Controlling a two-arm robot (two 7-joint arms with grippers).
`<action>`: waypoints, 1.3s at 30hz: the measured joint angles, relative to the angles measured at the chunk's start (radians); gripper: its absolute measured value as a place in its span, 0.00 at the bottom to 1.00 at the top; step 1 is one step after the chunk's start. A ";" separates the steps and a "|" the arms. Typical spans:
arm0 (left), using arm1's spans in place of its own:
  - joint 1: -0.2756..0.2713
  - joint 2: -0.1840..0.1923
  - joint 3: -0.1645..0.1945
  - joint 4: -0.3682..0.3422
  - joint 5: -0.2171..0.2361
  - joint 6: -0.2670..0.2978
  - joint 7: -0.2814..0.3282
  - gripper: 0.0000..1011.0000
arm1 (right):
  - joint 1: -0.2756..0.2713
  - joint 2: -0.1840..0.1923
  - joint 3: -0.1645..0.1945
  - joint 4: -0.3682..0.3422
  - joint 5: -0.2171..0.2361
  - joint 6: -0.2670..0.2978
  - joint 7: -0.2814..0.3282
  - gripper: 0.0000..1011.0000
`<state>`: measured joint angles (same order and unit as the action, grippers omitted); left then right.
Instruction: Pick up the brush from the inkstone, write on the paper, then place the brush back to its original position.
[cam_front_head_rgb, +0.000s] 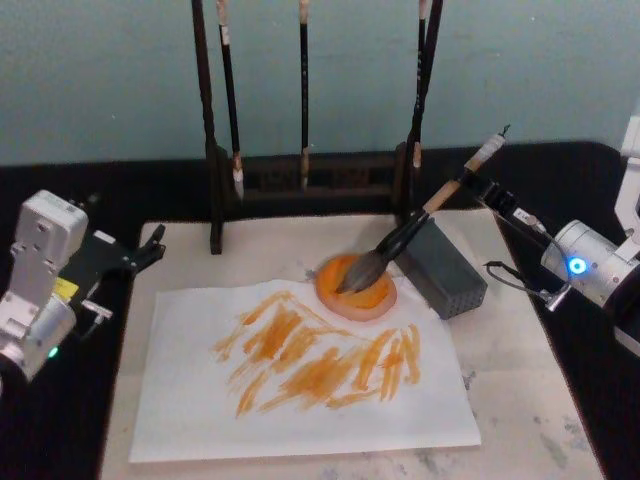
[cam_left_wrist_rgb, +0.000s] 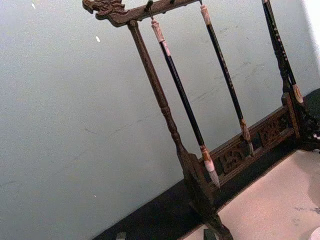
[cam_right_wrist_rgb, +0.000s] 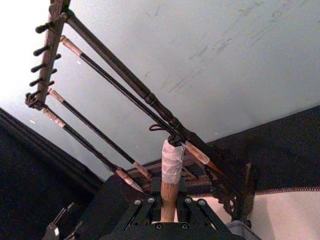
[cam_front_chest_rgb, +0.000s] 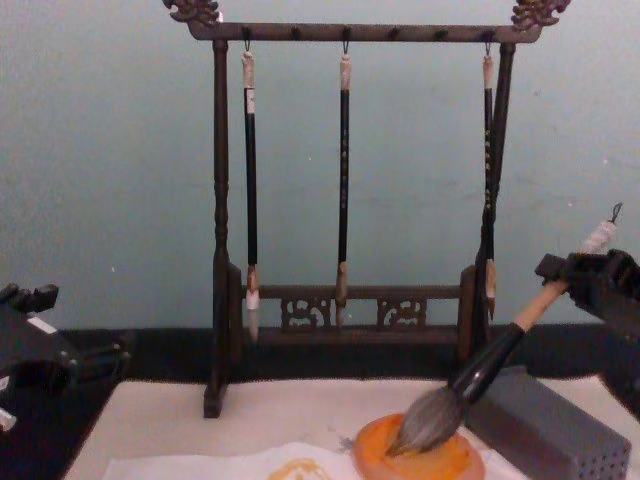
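Lying nearest on the tabletop (cam_front_head_rgb: 566, 160), the orange-streaked paper (cam_front_head_rgb: 300, 410) meets the inkstone (cam_front_head_rgb: 352, 297) at its far edge. The brush (cam_front_head_rgb: 405, 238) rests there bristles-down, its handle slanting up over a grey block (cam_front_head_rgb: 450, 272). The right gripper (cam_front_head_rgb: 478, 183) has its jaws flanking the handle; whether they clamp it cannot be told. The left gripper (cam_front_head_rgb: 152, 248) sits at the left, jaws apart. A brush rack (cam_front_head_rgb: 300, 185) stands behind.

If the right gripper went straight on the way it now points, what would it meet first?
Probably the dark wooden brush rack, near its right post, which stands straight ahead of the right gripper; depth is unclear.
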<state>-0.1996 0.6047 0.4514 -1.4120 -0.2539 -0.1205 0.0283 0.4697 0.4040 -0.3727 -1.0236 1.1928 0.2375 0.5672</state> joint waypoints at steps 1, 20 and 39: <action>0.000 0.000 0.000 0.000 0.000 0.000 0.000 0.99 | 0.001 0.000 -0.001 0.002 0.002 -0.002 0.000 0.16; 0.000 0.000 0.000 0.000 0.000 0.000 0.000 0.99 | 0.030 -0.007 -0.024 0.055 0.032 -0.014 -0.007 0.16; 0.000 0.000 0.000 0.000 0.000 0.000 0.000 0.99 | 0.118 -0.051 -0.034 0.224 0.009 -0.012 0.053 0.16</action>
<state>-0.1995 0.6047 0.4514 -1.4120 -0.2539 -0.1205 0.0283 0.5882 0.3526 -0.4070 -0.7994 1.2020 0.2252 0.6198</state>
